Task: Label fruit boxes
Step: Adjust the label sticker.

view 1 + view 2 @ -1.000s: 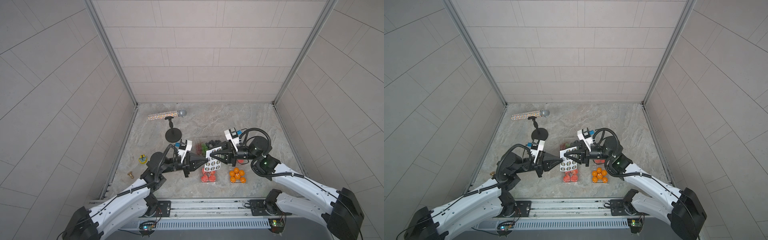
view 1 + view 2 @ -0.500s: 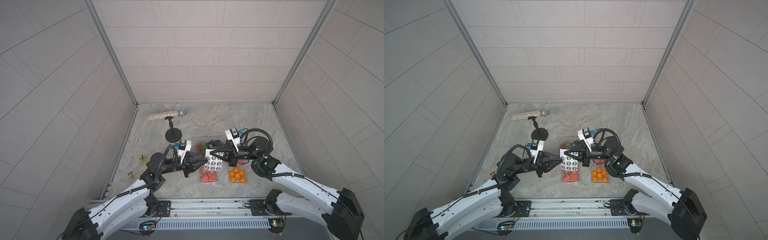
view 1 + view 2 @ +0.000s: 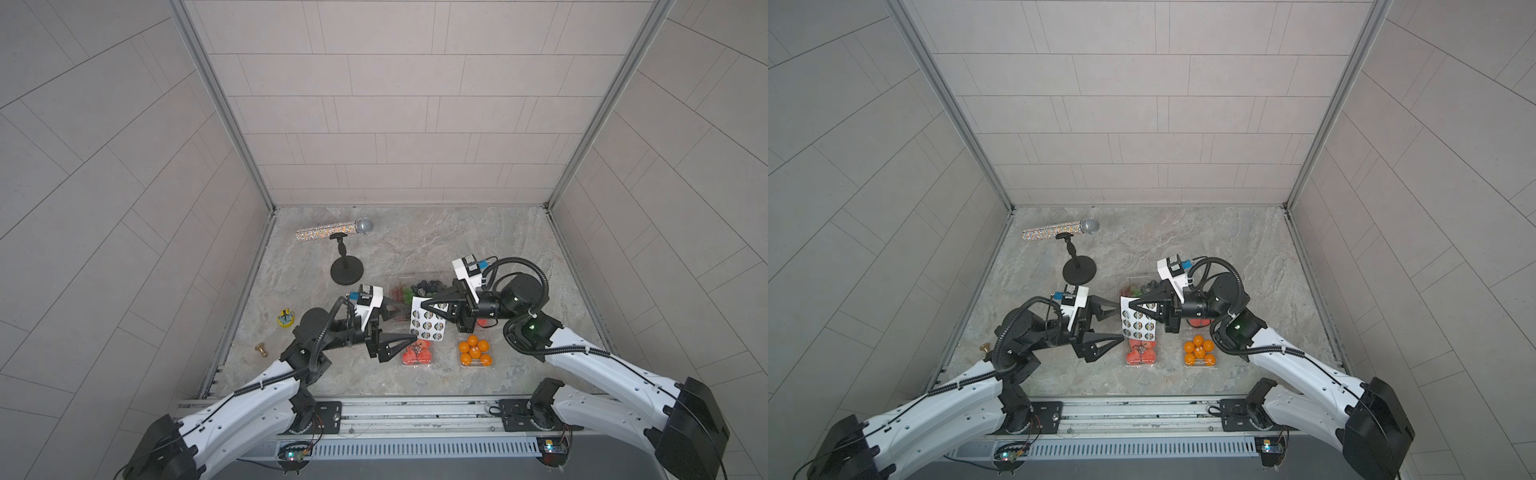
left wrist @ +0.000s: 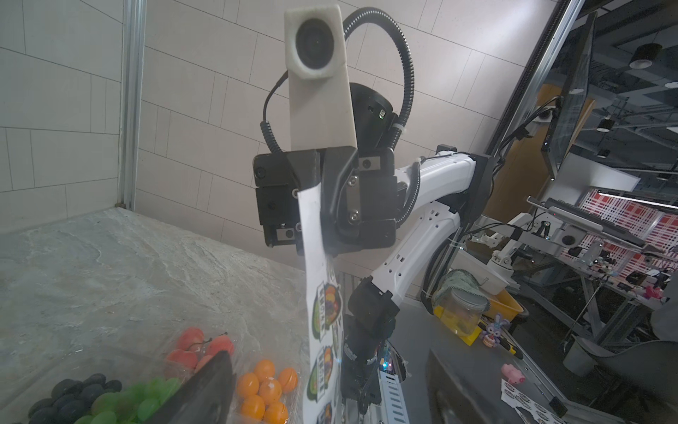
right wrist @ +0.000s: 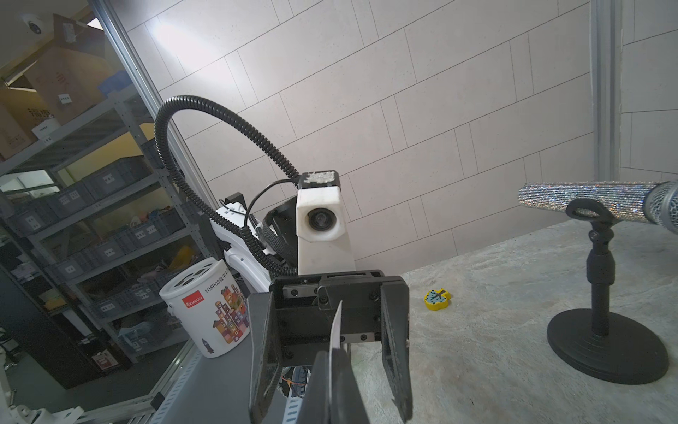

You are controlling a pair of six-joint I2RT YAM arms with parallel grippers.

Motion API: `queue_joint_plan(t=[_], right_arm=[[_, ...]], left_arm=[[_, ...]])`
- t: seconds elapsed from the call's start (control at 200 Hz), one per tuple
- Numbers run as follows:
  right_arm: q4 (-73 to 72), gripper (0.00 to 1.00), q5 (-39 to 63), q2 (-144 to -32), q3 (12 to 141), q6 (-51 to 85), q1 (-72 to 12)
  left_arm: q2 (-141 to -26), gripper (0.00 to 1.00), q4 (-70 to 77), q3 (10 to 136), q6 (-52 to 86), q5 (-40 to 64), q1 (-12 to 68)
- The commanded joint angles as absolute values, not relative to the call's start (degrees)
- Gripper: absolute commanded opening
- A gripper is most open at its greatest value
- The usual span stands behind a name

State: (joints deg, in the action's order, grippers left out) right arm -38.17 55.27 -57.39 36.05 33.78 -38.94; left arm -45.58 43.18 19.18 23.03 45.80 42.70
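Holding a sticker sheet [image 3: 426,326] over boxed fruit

Mid-table lie the grape box [image 3: 415,286], red box [image 3: 417,354] and orange box [image 3: 475,353]. Another red box [image 3: 1198,322] shows partly beneath the right arm. Right gripper [image 3: 421,306] is clamped on the sheet's top corner, sheet hanging upright. Left gripper [image 3: 410,324] gapes just beside its edge.

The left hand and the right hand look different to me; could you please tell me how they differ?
The left hand stands open, fingers spread wide; the right hand is shut. The right hand pinches the white sticker sheet, while the left hand grips nothing, the sheet's edge merely lying between its fingers. Both are black, raised off the table, and point toward each other.
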Motion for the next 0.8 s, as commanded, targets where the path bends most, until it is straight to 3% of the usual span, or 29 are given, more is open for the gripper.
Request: queue_joint_plan(t=[0.0, 0.12, 0.285, 0.385, 0.445, 0.575, 0.715, 0.795], right_arm=[[-41.13, 0.00, 56.59, -57.41, 35.94, 34.79, -38.87], [-42.62, 0.00, 56.86, -58.09, 35.95, 35.94, -38.85], [-42.54, 0.00, 56.75, -58.44, 34.36, 35.81, -38.87], [-43.29, 0.00, 56.80, -58.67, 34.35, 36.36, -38.88], [-43.34, 0.00, 56.85, -58.52, 34.29, 36.39, -38.92], [-43.20, 0.00, 56.63, -58.22, 34.18, 36.39, -38.86], [-43.15, 0.00, 56.60, -58.07, 34.19, 36.30, -38.89], [-43.09, 0.00, 56.56, -58.21, 34.19, 36.30, -38.86]], left_arm=[[-46.96, 0.74, 47.51, 18.62, 19.78, 46.10, 44.35], [-48.08, 0.52, 49.57, 18.35, 19.95, 45.80, 44.91], [-47.46, 0.42, 51.46, 17.83, 21.08, 45.54, 44.86], [-48.85, 0.26, 51.42, 18.44, 21.61, 46.18, 44.95], [-49.86, 0.20, 51.92, 18.59, 21.88, 46.63, 44.94], [-50.87, 0.19, 54.23, 18.26, 22.95, 47.33, 44.95], [-51.72, 0.24, 54.39, 17.94, 23.37, 47.90, 44.98], [-52.17, 0.20, 55.45, 17.68, 23.90, 48.01, 44.96]])
